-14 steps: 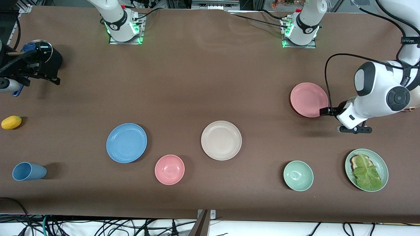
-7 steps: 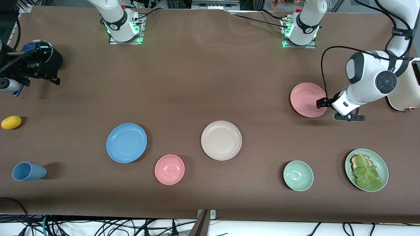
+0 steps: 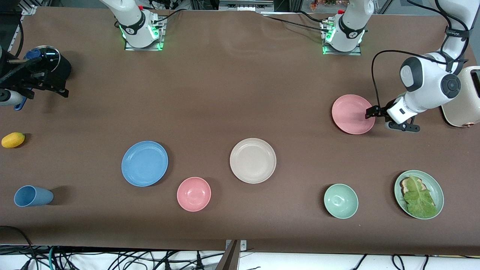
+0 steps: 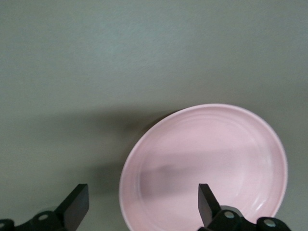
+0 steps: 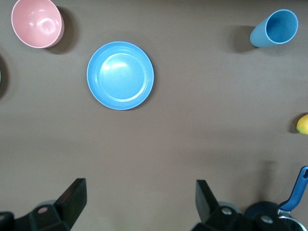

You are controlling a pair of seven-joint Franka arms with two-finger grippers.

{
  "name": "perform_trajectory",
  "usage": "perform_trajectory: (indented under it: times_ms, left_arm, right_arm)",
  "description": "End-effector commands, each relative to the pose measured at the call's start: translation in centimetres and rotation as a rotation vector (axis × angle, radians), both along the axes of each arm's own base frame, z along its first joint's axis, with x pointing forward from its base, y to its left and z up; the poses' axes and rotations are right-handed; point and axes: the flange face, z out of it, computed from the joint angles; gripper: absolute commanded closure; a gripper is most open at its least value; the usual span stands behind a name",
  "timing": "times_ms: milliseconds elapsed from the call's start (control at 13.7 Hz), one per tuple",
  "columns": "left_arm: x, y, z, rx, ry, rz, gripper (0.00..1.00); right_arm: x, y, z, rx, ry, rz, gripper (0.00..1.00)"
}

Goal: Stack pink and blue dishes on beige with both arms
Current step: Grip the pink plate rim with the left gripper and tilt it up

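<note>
The salmon pink plate (image 3: 352,114) lies toward the left arm's end of the table. My left gripper (image 3: 372,111) is at the plate's edge on that end and stands open. In the left wrist view the pink plate (image 4: 211,163) has its rim between the spread fingers of the left gripper (image 4: 142,207), one finger over the plate and one over bare table. The sky blue plate (image 3: 144,163) and the beige plate (image 3: 252,160) lie apart mid-table. My right gripper (image 5: 139,204) waits open, high over the right arm's end, with the blue plate (image 5: 120,75) seen far below it.
A pink bowl (image 3: 194,194) sits between the blue and beige plates, nearer the camera. A blue cup (image 3: 32,196) stands upright, and a yellow fruit (image 3: 13,140) is close by. A green bowl (image 3: 341,201), a lettuce plate (image 3: 419,194) and a cream appliance (image 3: 463,97) flank the left arm.
My left gripper has swung away from the front camera along the pink plate's edge and now sits at the rim. The right arm and all the dishes have not moved.
</note>
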Motion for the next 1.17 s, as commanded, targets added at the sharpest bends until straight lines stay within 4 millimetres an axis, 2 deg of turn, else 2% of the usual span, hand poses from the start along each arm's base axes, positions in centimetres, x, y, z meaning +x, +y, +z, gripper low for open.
perform_trajectory:
  times_ms: [0,146,438,731,877,1096]
  left_arm:
    - [-0.9,1.3,-0.3,-0.032,-0.035,-0.021,0.0]
    - [-1.0,2.1,-1.3,-0.048,-0.05,-0.031,0.0]
    - [-2.2,1.9,-2.6,-0.123,-0.074,-0.009,0.0]
    - [-2.5,2.1,-4.1,-0.152,-0.089,-0.045,0.0]
    - [-2.7,2.1,-4.7,-0.176,-0.096,-0.053,0.0]
    - [-3.0,2.3,-5.4,-0.177,-0.095,-0.076,0.0]
  right_arm:
    - [0.3,-0.3,0.8,-0.005,-0.039,-0.009,0.0]
    - [0.5,-0.4,0.5,-0.005,-0.036,-0.01,0.0]
    - [0.6,-0.5,0.4,-0.006,-0.036,-0.012,0.0]
    - [0.9,-0.1,0.8,-0.001,-0.067,-0.007,0.0]
    - [1.4,-0.3,-0.3,-0.003,-0.049,-0.009,0.0]
    - [3.2,0.4,-4.2,-0.012,0.009,-0.002,0.0]
